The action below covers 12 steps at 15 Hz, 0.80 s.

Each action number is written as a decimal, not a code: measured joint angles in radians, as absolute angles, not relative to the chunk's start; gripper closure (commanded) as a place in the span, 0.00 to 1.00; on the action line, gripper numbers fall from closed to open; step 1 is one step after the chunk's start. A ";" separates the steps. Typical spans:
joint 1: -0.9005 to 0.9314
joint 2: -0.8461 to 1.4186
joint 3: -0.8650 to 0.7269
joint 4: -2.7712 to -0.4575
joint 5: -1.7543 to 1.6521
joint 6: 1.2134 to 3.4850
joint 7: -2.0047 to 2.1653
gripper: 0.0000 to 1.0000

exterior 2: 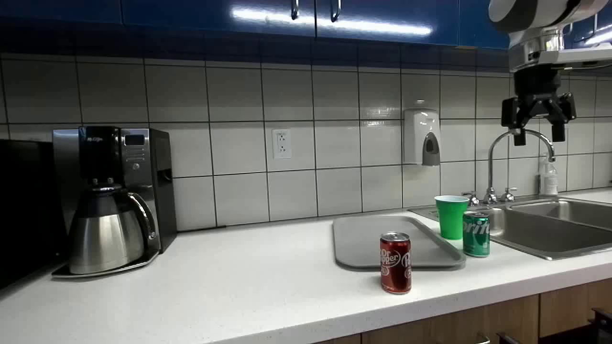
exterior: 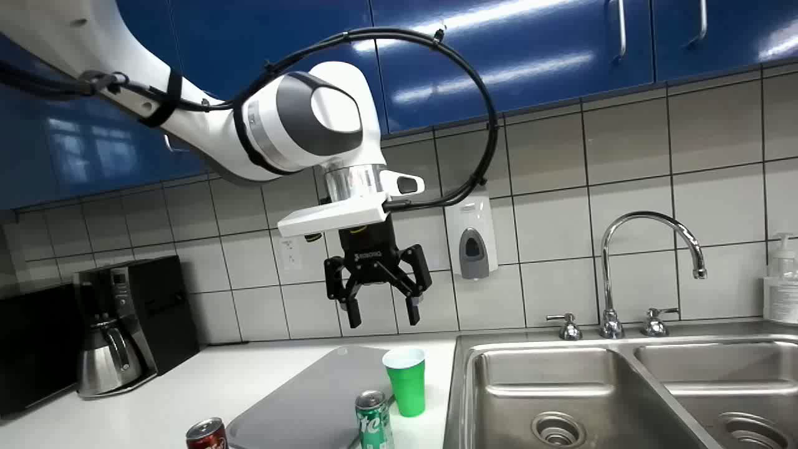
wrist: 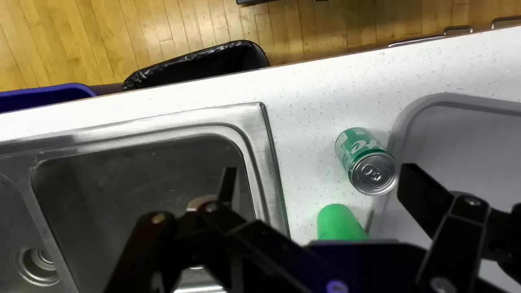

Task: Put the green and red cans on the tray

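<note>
The green can (exterior: 374, 423) stands upright on the counter beside the tray's edge; it also shows in an exterior view (exterior 2: 476, 235) and the wrist view (wrist: 355, 147). The red can (exterior 2: 396, 265) stands upright on the counter at the tray's near edge; only its top part shows in an exterior view (exterior: 207, 433), and it is out of the wrist view. The grey tray (exterior 2: 377, 241) lies flat on the counter, also in view here (exterior: 305, 402) and in the wrist view (wrist: 456, 138). My gripper (exterior: 383, 313) is open and empty, high above the counter (exterior 2: 539, 136).
A green cup (exterior 2: 451, 220) stands upright close to the green can and the tray. The steel sink (exterior: 464, 399) with its faucet (exterior: 648, 215) adjoins the counter. A coffee maker (exterior 2: 114, 205) stands at the far end. Blue cabinets (exterior: 530, 56) hang above.
</note>
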<state>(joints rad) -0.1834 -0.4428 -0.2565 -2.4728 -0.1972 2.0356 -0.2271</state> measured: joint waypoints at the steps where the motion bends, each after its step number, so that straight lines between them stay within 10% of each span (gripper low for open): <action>1: -0.183 -0.443 -0.257 -2.473 -0.197 2.036 -0.227 0.00; 12: -0.177 -0.442 -0.256 -2.484 -0.182 2.036 -0.227 0.00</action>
<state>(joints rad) -0.1768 -0.4417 -0.2561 -2.4845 -0.1823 2.0361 -0.2272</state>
